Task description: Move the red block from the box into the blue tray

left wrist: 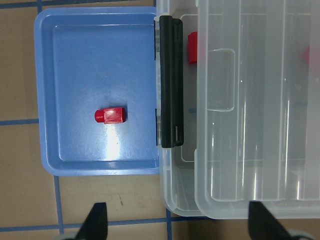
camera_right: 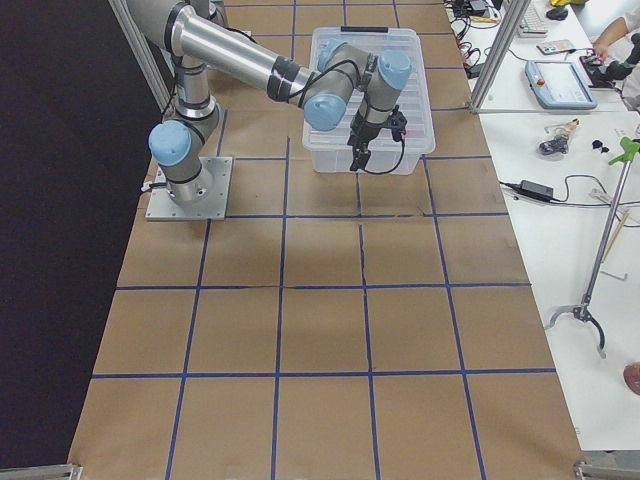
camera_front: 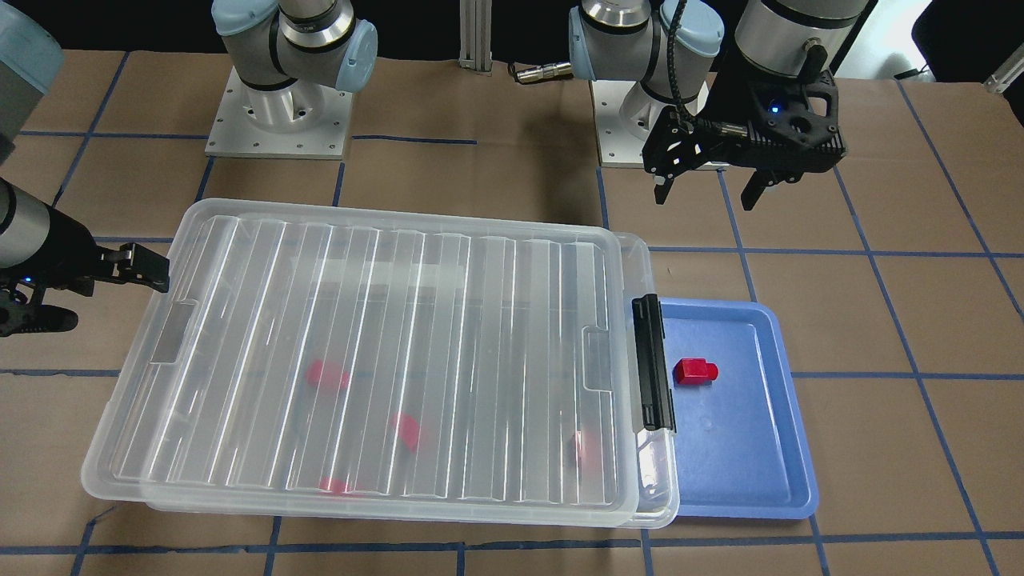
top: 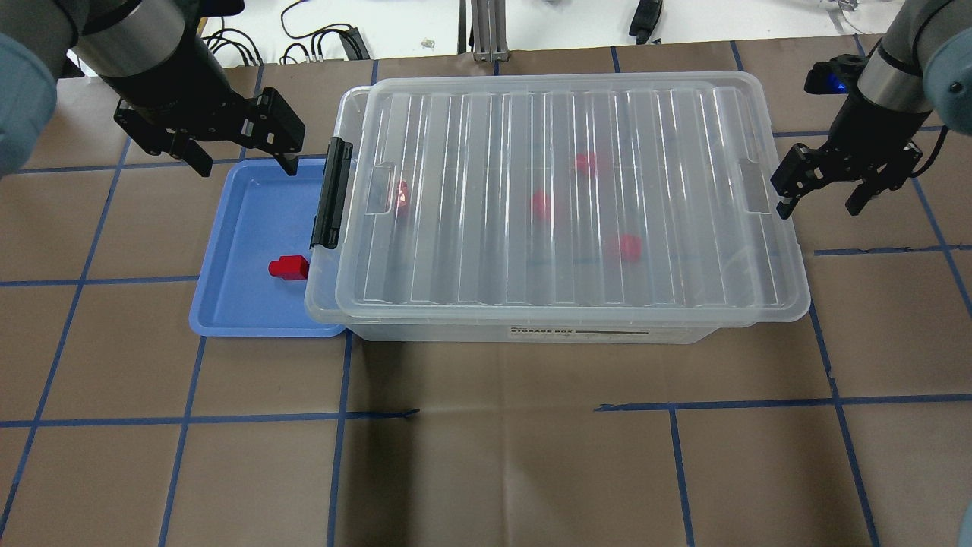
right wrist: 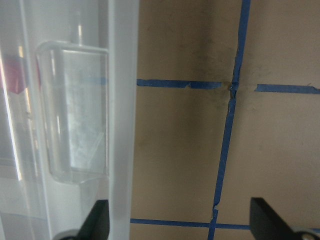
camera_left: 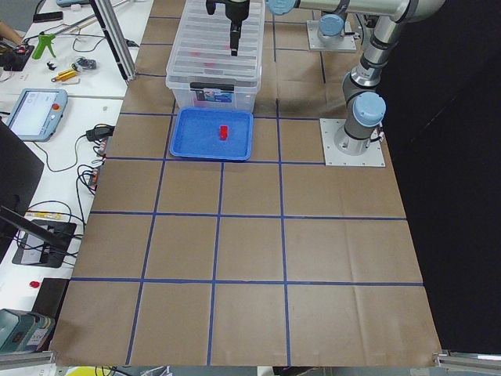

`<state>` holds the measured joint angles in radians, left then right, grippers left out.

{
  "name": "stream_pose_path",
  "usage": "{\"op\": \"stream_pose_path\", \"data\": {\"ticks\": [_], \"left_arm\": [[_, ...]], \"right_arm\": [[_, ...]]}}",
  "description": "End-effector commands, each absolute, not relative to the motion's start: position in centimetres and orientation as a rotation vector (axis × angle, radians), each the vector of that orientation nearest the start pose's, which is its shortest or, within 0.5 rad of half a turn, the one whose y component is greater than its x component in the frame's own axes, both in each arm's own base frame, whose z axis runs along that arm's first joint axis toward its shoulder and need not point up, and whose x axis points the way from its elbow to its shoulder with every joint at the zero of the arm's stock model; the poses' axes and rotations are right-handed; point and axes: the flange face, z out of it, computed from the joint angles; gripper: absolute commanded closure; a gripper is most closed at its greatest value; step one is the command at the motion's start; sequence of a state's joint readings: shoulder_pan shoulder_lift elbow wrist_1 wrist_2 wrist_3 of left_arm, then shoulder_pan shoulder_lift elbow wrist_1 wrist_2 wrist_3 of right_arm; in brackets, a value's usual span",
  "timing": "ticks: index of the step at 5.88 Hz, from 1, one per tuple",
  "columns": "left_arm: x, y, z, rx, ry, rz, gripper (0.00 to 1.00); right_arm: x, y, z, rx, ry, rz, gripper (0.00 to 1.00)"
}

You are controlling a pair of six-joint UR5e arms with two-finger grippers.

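A red block [camera_front: 694, 371] [top: 288, 267] [left wrist: 111, 115] lies alone in the blue tray [camera_front: 792, 448] [top: 228, 304] [left wrist: 50, 75], near the box side. The clear box [top: 531, 330] has its ribbed clear lid [camera_front: 384, 320] [top: 569, 137] lying on it, slightly shifted. Several more red blocks [top: 541, 203] [camera_front: 328, 374] show blurred through the lid. My left gripper [top: 235, 152] [camera_front: 708, 188] [left wrist: 180, 225] is open and empty above the tray's far edge. My right gripper [top: 824, 197] [camera_front: 96, 296] [right wrist: 180, 225] is open and empty beside the box's other end.
A black latch [top: 332, 194] [camera_front: 652, 364] [left wrist: 169, 82] hangs on the box end that overlaps the tray. The brown table [top: 486, 456] has a blue tape grid. Both arm bases [camera_front: 280, 112] stand behind the box.
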<state>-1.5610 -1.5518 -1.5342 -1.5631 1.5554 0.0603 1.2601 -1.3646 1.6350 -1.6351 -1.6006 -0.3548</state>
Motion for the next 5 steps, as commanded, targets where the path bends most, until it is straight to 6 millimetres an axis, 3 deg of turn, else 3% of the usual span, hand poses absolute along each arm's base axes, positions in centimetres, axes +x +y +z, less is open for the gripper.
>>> {"op": "stream_pose_path", "data": {"ticks": [1,2,4,5], "left_arm": [[-13.0,-49.1,51.6,0.078,3.152,-0.100,0.01],[-12.9,-49.1,51.7,0.076,3.152,-0.102,0.01],[-12.9,-49.2,51.5,0.076,3.151,-0.097,0.01],[-12.9,-49.1,51.7,0.076,3.149,-0.102,0.01]], "right_arm": [[-3.1,-56.0,38.7,-0.101,3.113,0.231,0.00],[-0.5,-55.8,41.5,-0.026,3.129,0.149,0.00],[7.5,-55.2,46.7,0.128,3.159,-0.012,0.00],[9.9,-54.6,47.7,0.147,3.156,0.031,0.00]]}}
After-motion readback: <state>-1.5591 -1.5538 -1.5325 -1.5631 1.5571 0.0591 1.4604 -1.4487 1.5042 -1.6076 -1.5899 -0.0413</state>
